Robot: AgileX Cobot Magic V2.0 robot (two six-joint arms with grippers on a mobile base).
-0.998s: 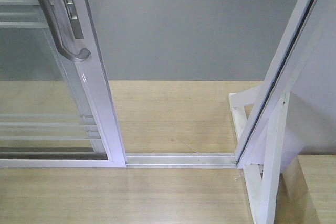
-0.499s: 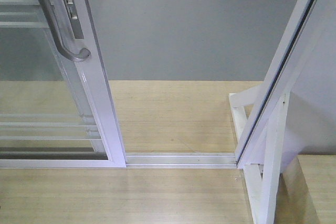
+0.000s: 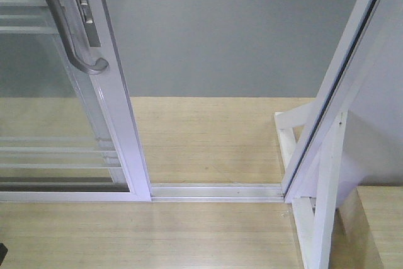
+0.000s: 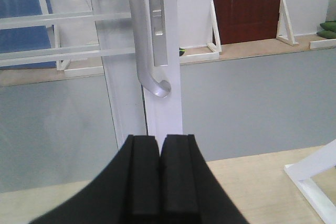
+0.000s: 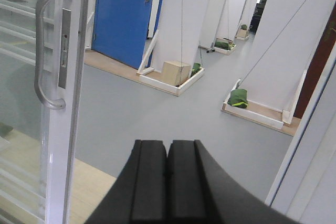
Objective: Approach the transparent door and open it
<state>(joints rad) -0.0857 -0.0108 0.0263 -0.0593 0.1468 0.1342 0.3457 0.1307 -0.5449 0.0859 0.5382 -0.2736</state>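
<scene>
The transparent door, clear glass in a glossy white frame with thin white bars, stands at the left of the front view, slid aside from a gap to its right. Its curved grey handle hangs at the top left. In the left wrist view the handle is straight ahead above my left gripper, which is shut and empty, apart from the door frame. In the right wrist view the handle is at the far left; my right gripper is shut and empty, facing the gap.
A metal floor track crosses the gap. A white-framed panel without a handle leans at the right, with a white angled bracket at its foot. Beyond lie grey floor, a blue door and white pillars.
A small dark shape has appeared at the bottom left corner of the front view. The door and the rest look unchanged.
</scene>
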